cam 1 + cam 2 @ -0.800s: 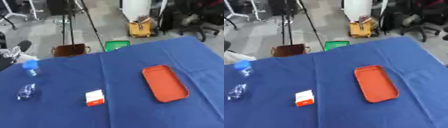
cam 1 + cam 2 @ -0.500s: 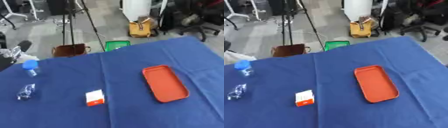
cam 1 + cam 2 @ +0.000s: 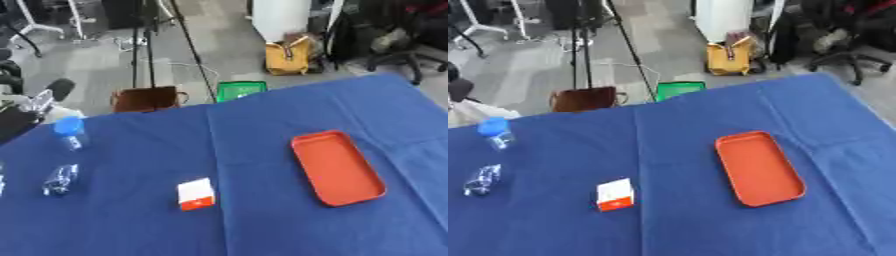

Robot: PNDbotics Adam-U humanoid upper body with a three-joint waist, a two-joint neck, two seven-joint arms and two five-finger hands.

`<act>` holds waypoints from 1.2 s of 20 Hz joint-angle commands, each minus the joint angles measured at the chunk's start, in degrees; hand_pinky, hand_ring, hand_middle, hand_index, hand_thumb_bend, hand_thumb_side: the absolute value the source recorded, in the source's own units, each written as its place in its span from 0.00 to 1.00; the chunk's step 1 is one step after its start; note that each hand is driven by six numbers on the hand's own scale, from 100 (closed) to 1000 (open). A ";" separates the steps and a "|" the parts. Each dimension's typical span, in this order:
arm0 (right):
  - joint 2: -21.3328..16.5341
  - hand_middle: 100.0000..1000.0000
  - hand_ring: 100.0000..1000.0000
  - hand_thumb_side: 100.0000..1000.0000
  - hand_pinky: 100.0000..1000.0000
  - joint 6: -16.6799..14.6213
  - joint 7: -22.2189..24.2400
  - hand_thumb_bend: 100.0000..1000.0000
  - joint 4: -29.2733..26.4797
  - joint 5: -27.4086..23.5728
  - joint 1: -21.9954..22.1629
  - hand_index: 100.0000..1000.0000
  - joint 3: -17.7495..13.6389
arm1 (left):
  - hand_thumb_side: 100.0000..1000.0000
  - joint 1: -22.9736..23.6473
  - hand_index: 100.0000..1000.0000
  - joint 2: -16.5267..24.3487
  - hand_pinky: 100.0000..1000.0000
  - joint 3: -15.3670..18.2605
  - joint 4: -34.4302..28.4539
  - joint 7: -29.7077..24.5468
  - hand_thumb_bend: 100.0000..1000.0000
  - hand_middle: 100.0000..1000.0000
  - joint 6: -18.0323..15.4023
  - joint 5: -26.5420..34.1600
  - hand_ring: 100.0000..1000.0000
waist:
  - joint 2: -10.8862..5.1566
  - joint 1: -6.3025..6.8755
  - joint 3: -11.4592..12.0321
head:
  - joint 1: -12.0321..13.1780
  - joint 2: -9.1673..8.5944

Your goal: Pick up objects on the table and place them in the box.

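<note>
A shallow orange tray (image 3: 338,166) lies on the blue tablecloth (image 3: 262,220) right of centre. A small white and red box (image 3: 195,194) lies left of centre. At the far left a clear bottle with a blue cap (image 3: 70,133) stands upright. In front of it lies a small clear crumpled object (image 3: 59,180). Neither of my hands shows in either view.
Beyond the table's far edge are a brown bag (image 3: 146,99), a green crate (image 3: 239,90), a yellow bag (image 3: 290,56), tripod legs (image 3: 140,45) and office chairs (image 3: 394,35). A dark object (image 3: 16,122) sits at the table's far left edge.
</note>
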 commanded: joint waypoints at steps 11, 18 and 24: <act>-1.54 0.63 0.67 0.45 0.56 0.34 0.05 0.47 -0.91 0.21 -0.19 0.82 -0.49 | 0.30 -0.67 0.95 8.29 0.56 0.16 8.26 -4.55 0.91 0.76 7.82 -13.37 0.78 | -1.25 -0.05 -0.07 | 5.09 2.92; -1.60 0.63 0.67 0.45 0.56 0.43 0.48 0.47 -0.91 0.10 0.05 0.82 -0.18 | 0.37 -6.45 0.96 18.40 0.69 -3.61 28.17 -16.44 1.00 0.81 11.66 -31.72 0.81 | -1.61 0.23 -0.66 | 5.79 3.32; -1.45 0.63 0.67 0.45 0.56 0.44 0.90 0.47 -0.91 -0.11 0.26 0.82 0.13 | 0.41 -16.28 0.94 23.28 0.73 -7.28 48.05 -23.88 1.00 0.80 9.18 -37.41 0.80 | -1.86 0.19 -1.21 | 5.45 3.42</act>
